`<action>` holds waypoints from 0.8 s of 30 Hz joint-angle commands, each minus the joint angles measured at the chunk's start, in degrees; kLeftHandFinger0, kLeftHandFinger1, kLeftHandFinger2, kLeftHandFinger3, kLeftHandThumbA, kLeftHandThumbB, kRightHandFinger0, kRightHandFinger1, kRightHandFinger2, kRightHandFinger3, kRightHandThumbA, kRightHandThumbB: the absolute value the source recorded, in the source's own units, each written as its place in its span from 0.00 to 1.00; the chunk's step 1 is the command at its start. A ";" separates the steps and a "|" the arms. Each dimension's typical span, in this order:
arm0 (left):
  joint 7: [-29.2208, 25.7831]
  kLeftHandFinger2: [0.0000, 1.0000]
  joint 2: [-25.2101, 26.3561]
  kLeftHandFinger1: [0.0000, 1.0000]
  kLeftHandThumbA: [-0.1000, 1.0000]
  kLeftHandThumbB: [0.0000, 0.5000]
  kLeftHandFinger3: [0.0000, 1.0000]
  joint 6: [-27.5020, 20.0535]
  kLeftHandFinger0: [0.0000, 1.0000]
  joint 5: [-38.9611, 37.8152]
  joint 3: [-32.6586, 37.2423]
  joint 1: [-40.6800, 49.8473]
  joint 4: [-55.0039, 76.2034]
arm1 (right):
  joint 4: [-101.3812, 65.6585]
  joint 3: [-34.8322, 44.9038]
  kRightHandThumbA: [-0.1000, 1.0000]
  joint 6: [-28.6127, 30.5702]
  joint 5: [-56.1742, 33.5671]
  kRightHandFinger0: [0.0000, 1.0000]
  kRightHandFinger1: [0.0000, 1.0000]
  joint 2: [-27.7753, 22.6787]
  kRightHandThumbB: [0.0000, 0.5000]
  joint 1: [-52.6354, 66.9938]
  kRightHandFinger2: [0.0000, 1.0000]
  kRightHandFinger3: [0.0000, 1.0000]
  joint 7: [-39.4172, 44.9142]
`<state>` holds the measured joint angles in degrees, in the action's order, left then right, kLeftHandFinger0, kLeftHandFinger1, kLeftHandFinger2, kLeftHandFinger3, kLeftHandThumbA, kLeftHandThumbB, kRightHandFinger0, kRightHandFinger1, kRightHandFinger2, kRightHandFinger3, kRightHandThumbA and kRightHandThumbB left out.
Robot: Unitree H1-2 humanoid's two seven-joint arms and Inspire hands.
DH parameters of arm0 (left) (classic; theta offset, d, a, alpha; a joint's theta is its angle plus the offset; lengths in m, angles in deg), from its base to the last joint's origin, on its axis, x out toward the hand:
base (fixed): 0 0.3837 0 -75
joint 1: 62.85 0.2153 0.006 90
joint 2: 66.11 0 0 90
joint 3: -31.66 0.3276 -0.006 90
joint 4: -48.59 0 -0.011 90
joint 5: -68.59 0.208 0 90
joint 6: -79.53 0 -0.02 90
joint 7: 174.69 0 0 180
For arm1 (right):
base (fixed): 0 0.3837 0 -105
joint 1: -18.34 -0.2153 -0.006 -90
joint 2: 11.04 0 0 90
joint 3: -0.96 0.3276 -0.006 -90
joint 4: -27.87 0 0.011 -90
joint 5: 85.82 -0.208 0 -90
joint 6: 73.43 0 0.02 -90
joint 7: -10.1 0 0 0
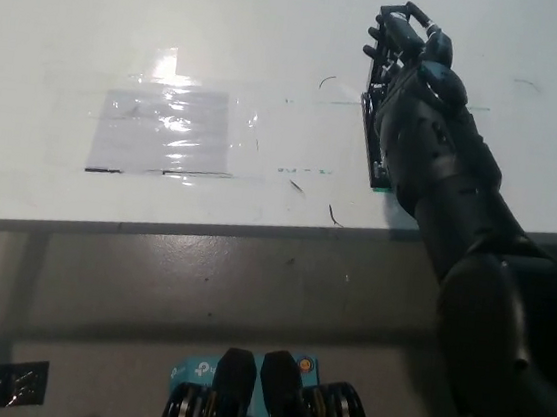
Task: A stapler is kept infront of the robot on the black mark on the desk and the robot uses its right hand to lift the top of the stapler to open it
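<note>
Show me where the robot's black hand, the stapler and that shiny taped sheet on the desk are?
right hand (415, 68), head view, back of the hand.
stapler (375, 149), head view, left edge showing beside the arm.
taped sheet (162, 130), head view, its middle.

— What finishes are seen at the upper right of the frame?
— A matt black, plastic-looking shell is shown on the right hand; the stapler beneath is dark and dull.
— And the desk?
— A smooth white surface, faintly scuffed; glossy clear film is taped at centre left.
</note>
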<state>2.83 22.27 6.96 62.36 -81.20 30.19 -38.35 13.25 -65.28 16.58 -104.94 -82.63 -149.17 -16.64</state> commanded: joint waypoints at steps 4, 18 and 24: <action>-0.88 0.36 0.51 0.19 0.39 0.00 0.61 -0.84 0.22 -0.40 -0.60 -0.21 1.65 | -4.77 -1.71 0.30 4.68 0.41 0.37 0.39 -0.58 0.00 -2.52 0.52 0.76 4.10; -0.50 0.39 2.03 0.18 0.41 0.00 0.69 0.57 0.20 -0.14 -0.49 -1.24 2.66 | -52.12 -11.60 0.27 -22.20 0.29 0.40 0.47 4.52 0.00 28.59 0.61 0.85 6.44; -0.51 0.41 2.19 0.19 0.38 0.00 0.70 0.74 0.20 0.02 -0.39 -1.42 2.83 | -64.60 -14.55 0.27 -26.94 -2.31 0.40 0.49 4.41 0.00 37.42 0.64 0.87 6.83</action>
<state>2.64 22.15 7.14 62.39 -81.11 29.87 -38.36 -26.42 -74.00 6.68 -104.85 -77.67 -118.20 -13.13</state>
